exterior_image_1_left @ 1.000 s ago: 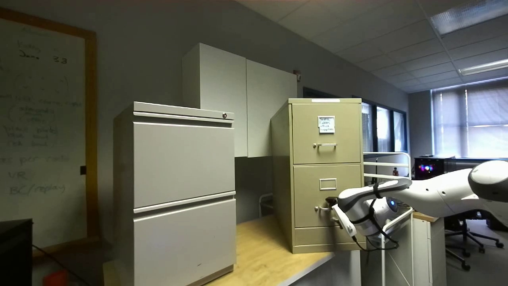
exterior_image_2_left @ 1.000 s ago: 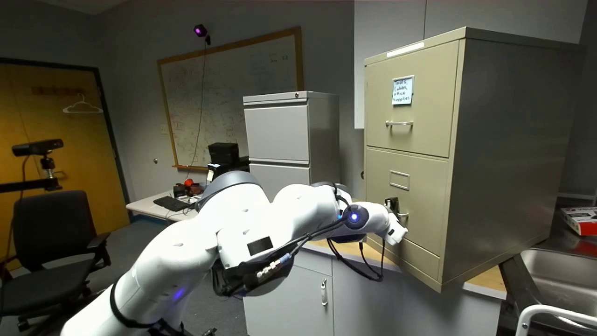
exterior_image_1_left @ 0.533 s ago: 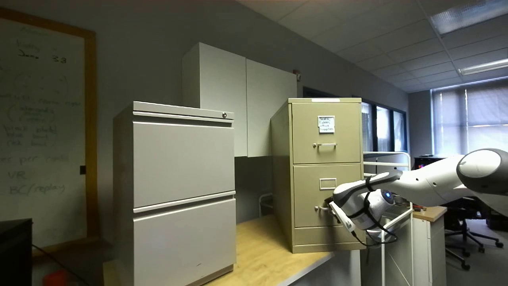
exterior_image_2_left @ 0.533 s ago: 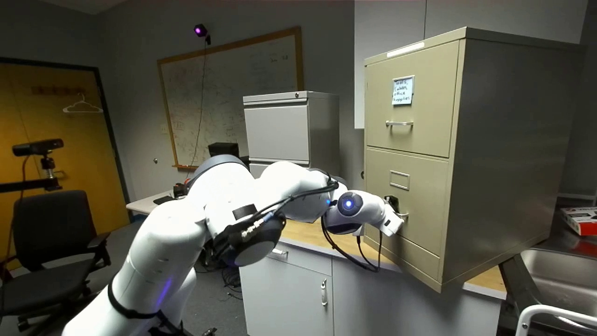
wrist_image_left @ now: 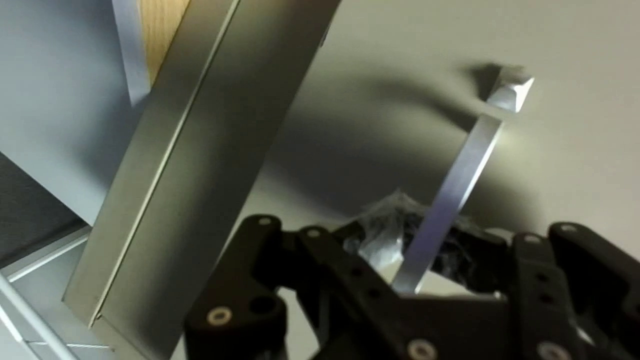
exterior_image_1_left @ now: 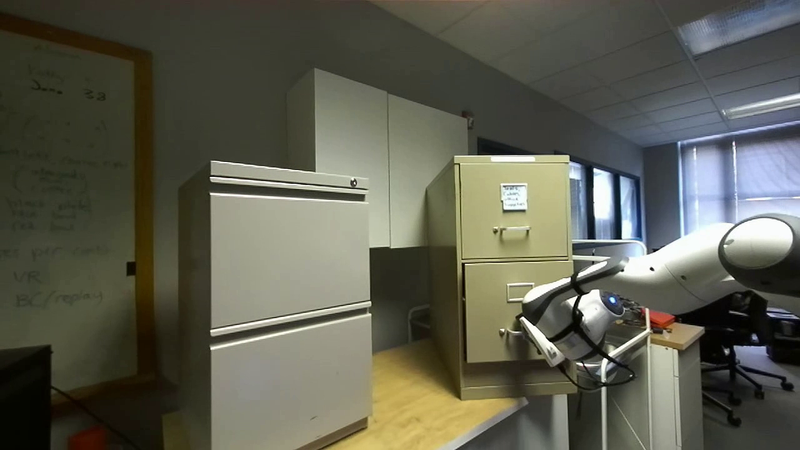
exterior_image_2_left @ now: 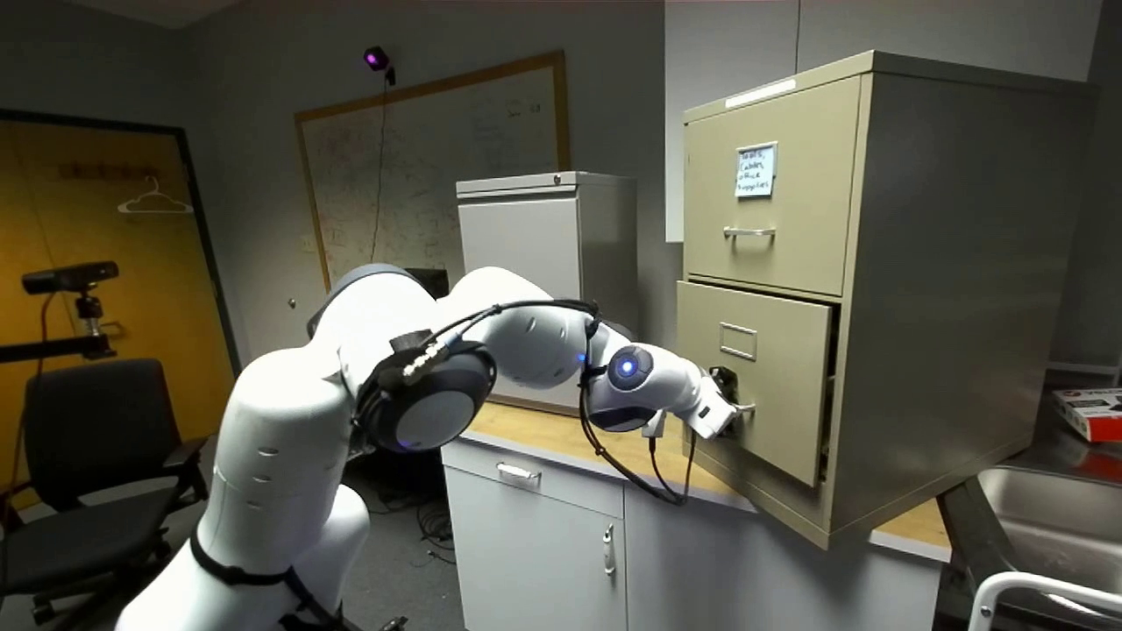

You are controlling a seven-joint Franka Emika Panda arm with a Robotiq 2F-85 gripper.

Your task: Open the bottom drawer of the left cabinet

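The right cabinet point(exterior_image_1_left: 445, 281) is tall, beige-tan metal, with a handwritten paper on its upper drawer. Its bottom drawer point(exterior_image_2_left: 789, 377) stands a little way out of the frame; a dark gap shows along one side and above its front. In the wrist view the drawer's thin metal handle point(wrist_image_left: 460, 175) slants across my fingers, which meet behind the bar. My gripper point(wrist_image_left: 412, 220) is shut on this handle, its fingertips wrapped in clear film. In both exterior views the gripper point(exterior_image_2_left: 732, 399) sits at the drawer front, partly hidden by the white wrist. The handle's lower end is hidden in the wrist view.
A light-grey cabinet point(exterior_image_1_left: 287, 262) stands beside the beige one on the wooden counter point(exterior_image_1_left: 406, 381). White wall cupboards point(exterior_image_1_left: 350, 162) hang behind. In an exterior view, a sink point(exterior_image_2_left: 1052, 526) and a white rail point(exterior_image_2_left: 1034, 583) lie beyond the beige cabinet.
My gripper has shut around the handle and drawn back from the cabinet. The bottom drawer, flush half a second ago, has come out slightly with it. The arm's elbow has risen and pulled back.
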